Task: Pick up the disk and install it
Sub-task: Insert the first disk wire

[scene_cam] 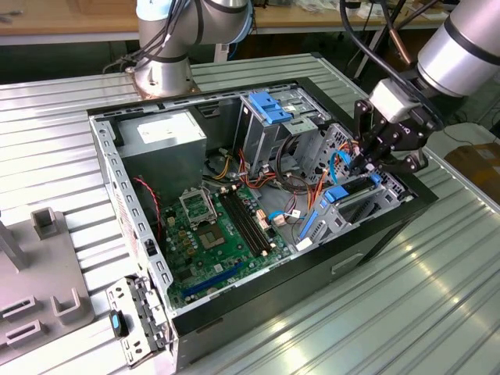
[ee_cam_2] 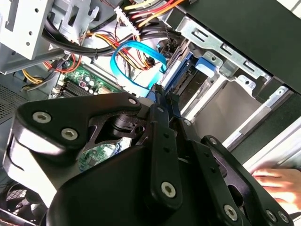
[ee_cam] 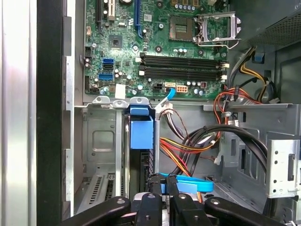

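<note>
Table of ribbed metal (scene_cam: pixel 437 297) is shown in the exterior view, with an open computer case (scene_cam: pixel 336 258) laid on it and the motherboard (scene_cam: pixel 211 234) exposed inside. The gripper (scene_cam: pixel 364 162) is held over the drive bays at the case's corner toward the exterior view's right; the disk (scene_cam: pixel 351 195) is stood in a bay just below the fingertips, along that edge of the case, with blue rails showing at its ends; a light-blue cable (scene_cam: pixel 269 108) is looped up beside the fingertips.

In the second wrist view the fingers (ee_cam_2: pixel 162 127) are set almost together, with only a thin gap between them; whether anything is pinched cannot be told. The disk (ee_cam_2: pixel 195 75) is seen just beyond the tips in its metal bay, near a looping blue cable (ee_cam_2: pixel 131 61); a person's hand (ee_cam_2: pixel 277 182) is seen outside the case wall.

In the first wrist view the gripper (ee_cam: pixel 162 181) is poised at the disk (ee_cam: pixel 142 136), whose blue end tab is turned toward the motherboard (ee_cam: pixel 155 47); the blue cable (ee_cam: pixel 188 184) is seen just beside the tips.
</note>
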Motion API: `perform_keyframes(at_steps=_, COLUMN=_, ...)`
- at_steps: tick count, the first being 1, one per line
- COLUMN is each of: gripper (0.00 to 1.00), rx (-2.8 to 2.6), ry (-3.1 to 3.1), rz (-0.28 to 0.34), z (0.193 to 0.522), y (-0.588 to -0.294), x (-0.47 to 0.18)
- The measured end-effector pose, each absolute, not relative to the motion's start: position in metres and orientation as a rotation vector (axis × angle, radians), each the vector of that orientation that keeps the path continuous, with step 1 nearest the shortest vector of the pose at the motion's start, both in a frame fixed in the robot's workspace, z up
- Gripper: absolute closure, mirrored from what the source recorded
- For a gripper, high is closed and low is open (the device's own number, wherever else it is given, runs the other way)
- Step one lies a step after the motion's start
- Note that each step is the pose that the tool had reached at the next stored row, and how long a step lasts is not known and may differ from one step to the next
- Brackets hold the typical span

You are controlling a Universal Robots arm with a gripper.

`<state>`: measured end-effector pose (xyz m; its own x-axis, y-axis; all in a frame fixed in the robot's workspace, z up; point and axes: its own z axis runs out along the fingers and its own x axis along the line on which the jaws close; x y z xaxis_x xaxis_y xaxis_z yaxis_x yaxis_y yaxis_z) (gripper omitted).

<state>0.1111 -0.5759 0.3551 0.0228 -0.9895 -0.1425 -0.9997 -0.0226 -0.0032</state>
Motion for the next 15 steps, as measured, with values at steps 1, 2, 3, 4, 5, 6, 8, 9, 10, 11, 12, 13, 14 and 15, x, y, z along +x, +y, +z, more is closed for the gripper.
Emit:
perform_keyframes(at_steps=1, gripper=0.84, rx=-2.171, ry=2.122, rz=0.152, z=0.3550, y=-0.5772, x=0.1107)
perform_keyframes(at_steps=2, gripper=0.84, rx=-2.171, ry=2.122, rz=0.152, z=0.3550, y=-0.5787, x=0.1103)
perform_keyframes(at_steps=3, gripper=0.84, rx=-2.171, ry=2.122, rz=0.152, z=0.3550, y=-0.5810, x=0.1099)
perform_keyframes(at_steps=4, gripper=0.84, rx=-2.171, ry=2.122, rz=0.152, z=0.3549, y=-0.5822, x=0.1096)
perform_keyframes(at_steps=5, gripper=0.84, rx=-2.171, ry=2.122, rz=0.152, z=0.3549, y=-0.5829, x=0.1095)
perform_keyframes(at_steps=6, gripper=0.84, rx=-2.171, ry=2.122, rz=0.152, z=0.3547, y=-0.5835, x=0.1094)
perform_keyframes(at_steps=8, gripper=0.84, rx=-2.171, ry=2.122, rz=0.152, z=0.3539, y=-0.5840, x=0.1092)
perform_keyframes(at_steps=9, gripper=0.84, rx=-2.171, ry=2.122, rz=0.152, z=0.3537, y=-0.5841, x=0.1091)
perform_keyframes(at_steps=10, gripper=0.84, rx=-2.172, ry=2.122, rz=0.151, z=0.3537, y=-0.5842, x=0.1090)
perform_keyframes(at_steps=11, gripper=0.84, rx=-2.172, ry=2.122, rz=0.151, z=0.3530, y=-0.5844, x=0.1089)
perform_keyframes(at_steps=12, gripper=0.84, rx=-2.172, ry=2.122, rz=0.151, z=0.3521, y=-0.5845, x=0.1089)
perform_keyframes(at_steps=13, gripper=0.84, rx=-2.172, ry=2.122, rz=0.150, z=0.3521, y=-0.5845, x=0.1089)
perform_keyframes(at_steps=14, gripper=0.84, rx=-2.172, ry=2.122, rz=0.150, z=0.3520, y=-0.5845, x=0.1089)
perform_keyframes(at_steps=15, gripper=0.84, rx=-2.172, ry=2.122, rz=0.150, z=0.3521, y=-0.5845, x=0.1089)
